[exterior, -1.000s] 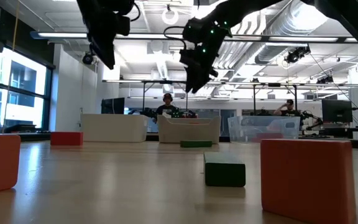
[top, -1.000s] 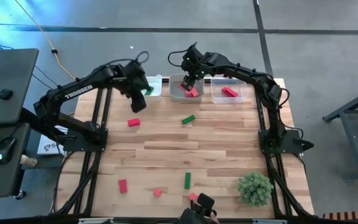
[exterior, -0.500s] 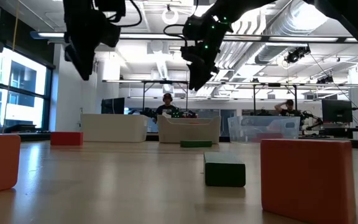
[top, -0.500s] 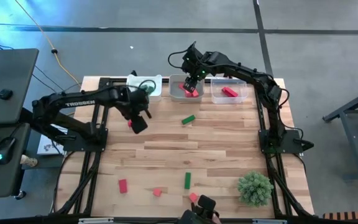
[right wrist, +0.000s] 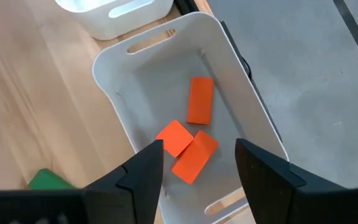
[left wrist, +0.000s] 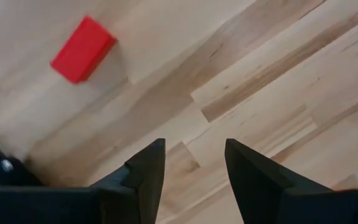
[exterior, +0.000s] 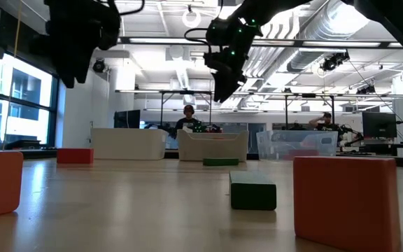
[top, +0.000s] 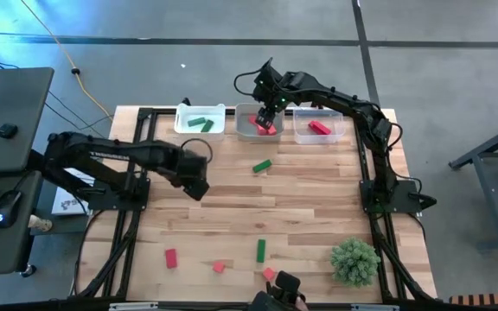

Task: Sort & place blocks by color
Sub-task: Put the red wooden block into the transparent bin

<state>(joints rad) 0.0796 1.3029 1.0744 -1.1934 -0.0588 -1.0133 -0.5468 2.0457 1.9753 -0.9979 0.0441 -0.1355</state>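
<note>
Here, my left end effector hovers over bare bench left of centre, fingers parted and grasping nothing; a red block lies on the wood just behind it. Behind it, the left tray holds green blocks. A green bar lies mid-bench, and near the front edge lie a red block, a salmon cube and a green bar. My right end effector hangs over the middle tray, fingers spread and empty, above three salmon blocks. The right tray holds a red bar. A plant-like ball sits front right.
</note>
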